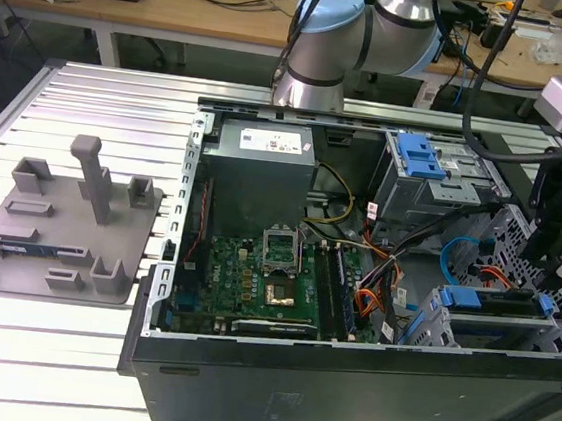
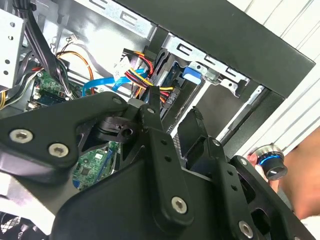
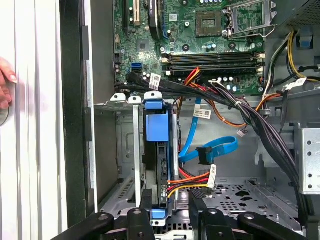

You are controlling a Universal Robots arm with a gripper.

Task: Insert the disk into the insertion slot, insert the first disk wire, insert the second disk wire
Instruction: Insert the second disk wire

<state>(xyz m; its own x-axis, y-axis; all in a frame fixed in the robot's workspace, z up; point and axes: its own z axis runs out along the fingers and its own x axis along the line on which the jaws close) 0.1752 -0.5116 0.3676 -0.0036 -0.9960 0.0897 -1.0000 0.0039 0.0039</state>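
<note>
Bright, even overhead light in the exterior view; soft sheen on the slatted bench (image 1: 55,348), deep shade inside the computer case (image 1: 342,398) along its near wall. Bench slats washed out to white in both wrist views. Black hand (image 2: 174,107) almost featureless in the second wrist view, faint gleams on screws (image 2: 178,203).

I log a worktop (image 1: 40,346) of pale ribbed metal slats. In the exterior view an open black computer case (image 1: 343,388) lies on its side directly on it. A grey fixture plate (image 1: 57,237) with upright blocks rests flat towards that view's left, just beside the case. In the first wrist view a person's hand (image 3: 5,85) shows over the slats.
</note>
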